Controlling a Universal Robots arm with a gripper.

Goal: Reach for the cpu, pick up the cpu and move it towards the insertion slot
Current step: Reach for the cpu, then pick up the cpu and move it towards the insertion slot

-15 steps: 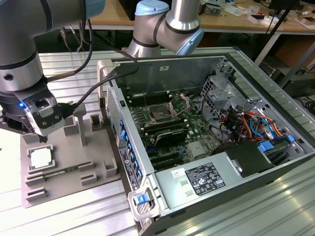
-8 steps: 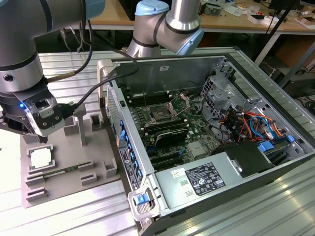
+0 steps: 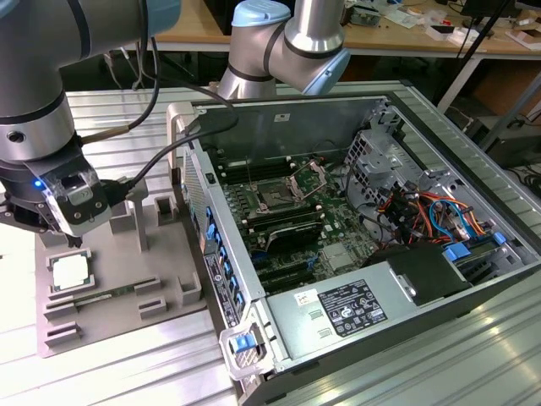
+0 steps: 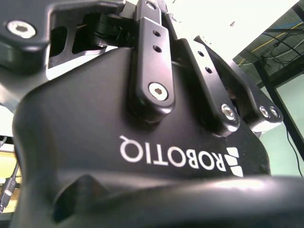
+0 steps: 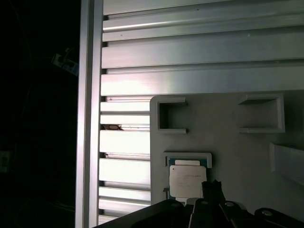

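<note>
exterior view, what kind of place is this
Likely a robotics lab or workshop: a robot arm stands at a slatted aluminium table, an opened computer case lies on it, and cluttered wooden workbenches stand behind.

Ribbed aluminium table [image 3: 118, 110] spans the scene, with hard glare on its near left and near right. On the far side there's a wood bench [image 3: 194, 35] with papers and clutter [image 3: 423, 21] on top, an angled leg [image 3: 456, 80], and dark space under it. In the second wrist view: bright ceiling [image 4: 228, 19], pale green wall [image 4: 280, 147], dark frame strut [image 4: 273, 95] with thin cables.
</note>
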